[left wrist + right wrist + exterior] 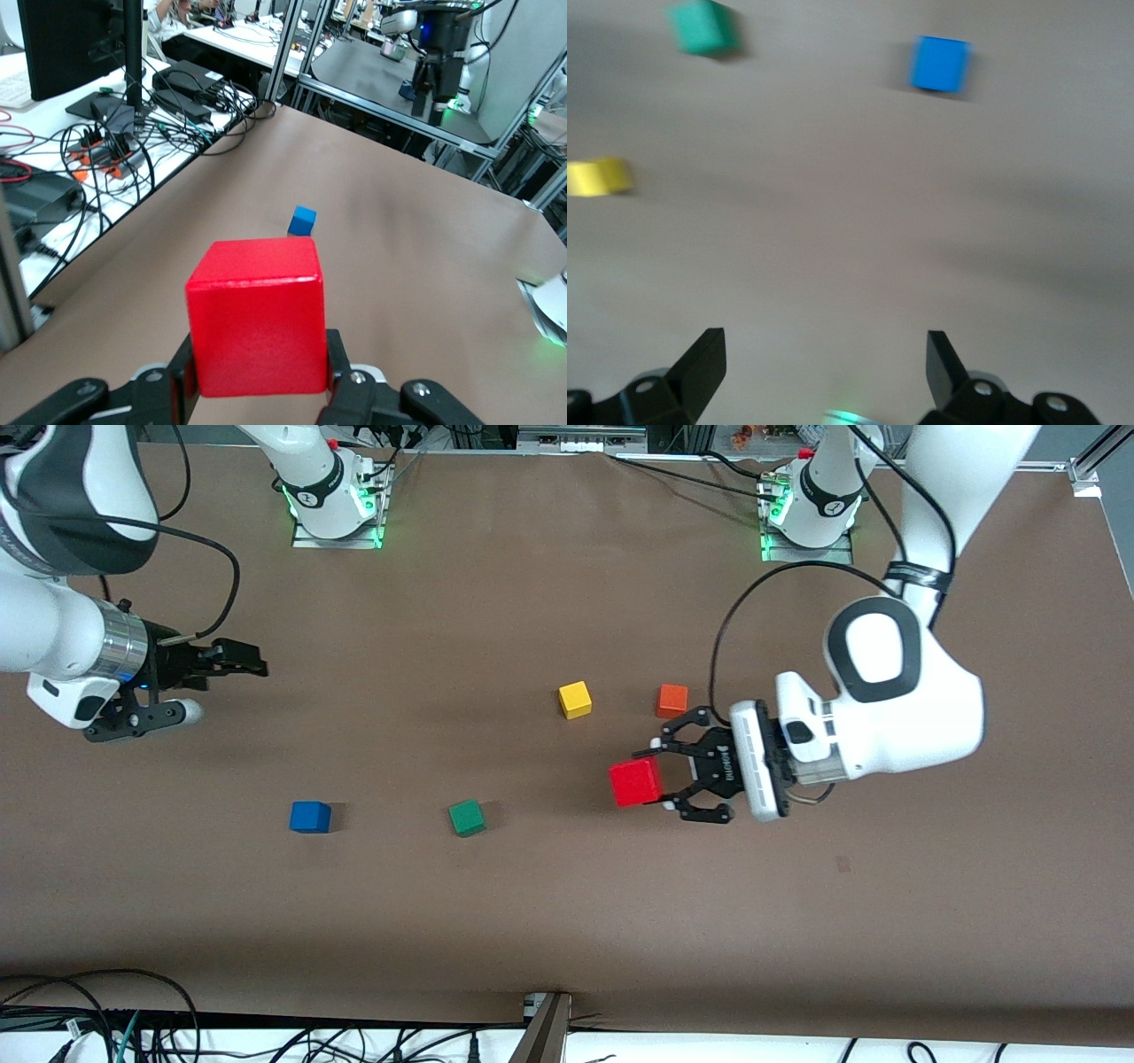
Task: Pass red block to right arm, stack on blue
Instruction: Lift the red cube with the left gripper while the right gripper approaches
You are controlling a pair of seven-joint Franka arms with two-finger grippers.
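My left gripper [661,774], a black linkage claw, is shut on the red block [633,782] and holds it above the table, over the spot between the green and orange cubes. In the left wrist view the red block [255,319] sits between the two fingers [335,367]. The blue block [310,816] lies on the table toward the right arm's end and also shows in the left wrist view [302,219] and the right wrist view [940,64]. My right gripper [252,662] hangs open and empty over the right arm's end of the table, its jaws wide apart [824,363].
A green cube [466,817] lies beside the blue block, toward the left arm's end. A yellow cube [575,699] and an orange cube [671,701] lie farther from the front camera. Cables run along the table's front edge [354,1010].
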